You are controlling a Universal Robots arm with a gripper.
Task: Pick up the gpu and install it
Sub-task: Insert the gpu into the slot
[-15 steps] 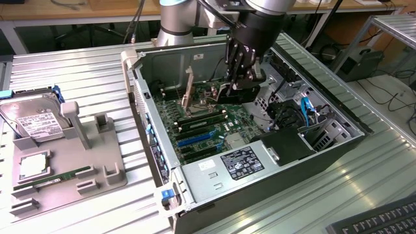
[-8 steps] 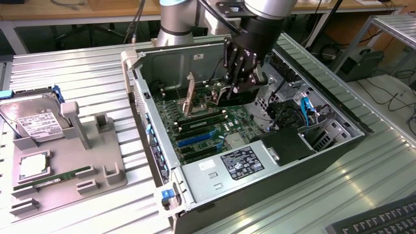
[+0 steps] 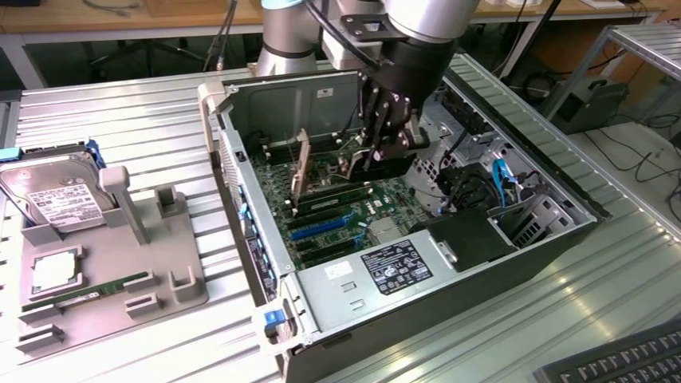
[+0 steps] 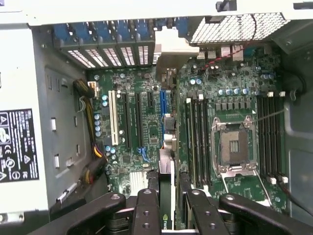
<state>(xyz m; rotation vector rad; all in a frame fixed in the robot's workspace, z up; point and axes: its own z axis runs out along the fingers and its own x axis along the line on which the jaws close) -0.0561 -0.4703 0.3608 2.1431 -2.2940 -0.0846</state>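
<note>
Hanging inside the open black computer case [image 3: 553,231], the black gripper [image 3: 375,155] is pinching the gpu [image 4: 167,196], a thin dark card with a silver bracket, between its fingers [image 4: 146,215]. The card is standing edge-down over the green motherboard [image 4: 146,122], just beside the blue slot [image 4: 162,115]. Doing this well, I judge, means keeping it upright and square to the slot. The case is lying on a ribbed metal desk [image 3: 127,120]; a grey parts tray [image 3: 117,279] with a silver hard drive [image 3: 53,195] is sitting at the exterior view's left.

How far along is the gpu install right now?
Pickup looks done: the claw holds the gpu on edge inside the open PC case, its silver bracket toward the rear slots. In hand: the card sits just beside the blue slot. Left: whether it is fully seated cannot be told.
</note>
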